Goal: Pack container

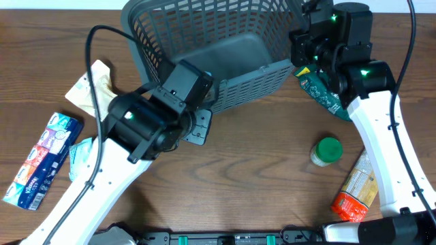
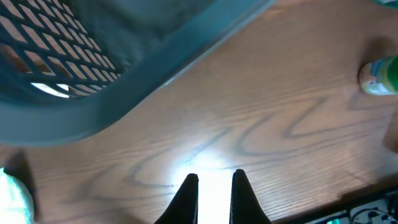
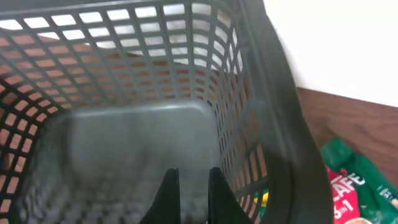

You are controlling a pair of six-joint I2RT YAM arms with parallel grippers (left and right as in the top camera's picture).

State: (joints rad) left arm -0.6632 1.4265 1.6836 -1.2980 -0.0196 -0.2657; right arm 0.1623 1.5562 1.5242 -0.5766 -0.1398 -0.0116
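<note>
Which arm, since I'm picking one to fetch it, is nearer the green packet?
Right. The right fingers hang over the basket's floor, beside the wall that the green packet lies just outside. The left fingers are over the table by the basket's opposite, near-left corner.

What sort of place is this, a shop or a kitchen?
Probably a robotics lab or test bench: the left arm and right arm reach over a wooden table holding a grey container, a tissue pack and a green-lidded jar.
</note>
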